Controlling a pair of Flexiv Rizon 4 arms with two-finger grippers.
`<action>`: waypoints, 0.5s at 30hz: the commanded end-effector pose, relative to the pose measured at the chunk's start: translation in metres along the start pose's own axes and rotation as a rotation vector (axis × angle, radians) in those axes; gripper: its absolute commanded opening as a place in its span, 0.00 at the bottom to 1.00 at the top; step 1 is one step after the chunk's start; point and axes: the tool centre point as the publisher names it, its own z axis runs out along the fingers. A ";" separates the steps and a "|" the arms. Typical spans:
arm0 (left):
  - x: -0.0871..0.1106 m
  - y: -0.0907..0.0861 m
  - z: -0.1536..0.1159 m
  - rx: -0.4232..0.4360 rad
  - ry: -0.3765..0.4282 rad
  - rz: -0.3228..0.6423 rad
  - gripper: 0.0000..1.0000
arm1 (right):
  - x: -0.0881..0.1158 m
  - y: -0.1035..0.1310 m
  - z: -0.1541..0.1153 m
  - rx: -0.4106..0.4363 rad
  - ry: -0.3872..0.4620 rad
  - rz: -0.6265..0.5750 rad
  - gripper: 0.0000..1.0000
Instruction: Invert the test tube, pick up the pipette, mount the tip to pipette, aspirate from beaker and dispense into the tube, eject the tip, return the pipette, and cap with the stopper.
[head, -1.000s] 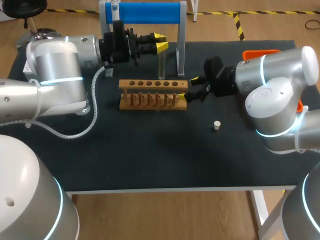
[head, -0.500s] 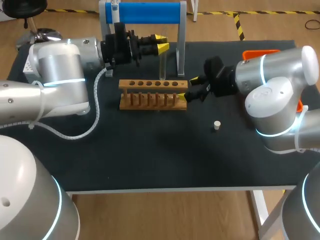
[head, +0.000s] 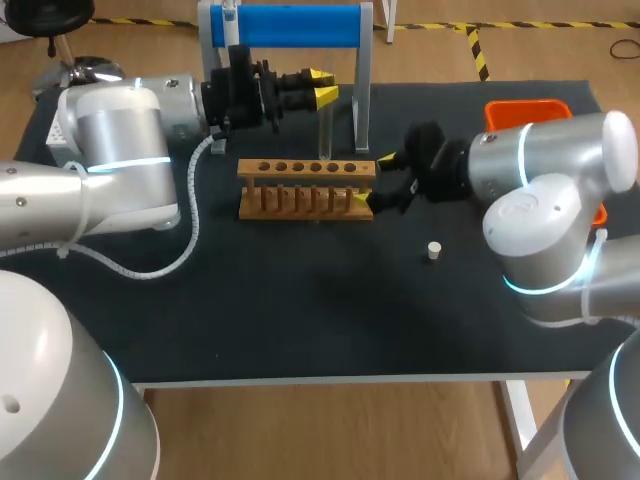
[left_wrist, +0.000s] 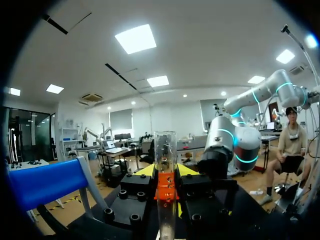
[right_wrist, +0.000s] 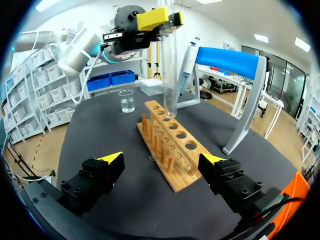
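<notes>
The clear glass test tube (head: 323, 130) is held upright, clamped in the left claw (head: 322, 86), its rounded end seemingly just above the holed wooden rack (head: 305, 185). The right claw (head: 375, 180) is spread apart around the rack's end on the black table (head: 300, 310).

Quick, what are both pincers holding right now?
Left pincer: shut on the test tube.
Right pincer: open, holding nothing.
</notes>
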 end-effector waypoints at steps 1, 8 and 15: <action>-0.001 0.000 0.001 -0.002 0.002 -0.001 0.00 | 0.006 -0.012 0.000 -0.087 -0.006 -0.003 1.00; -0.001 0.000 0.001 -0.002 0.002 -0.001 0.00 | 0.006 -0.021 0.002 -0.096 -0.018 0.010 1.00; -0.001 0.000 0.001 -0.002 0.002 -0.001 0.00 | 0.002 -0.026 0.001 -0.109 -0.031 0.033 1.00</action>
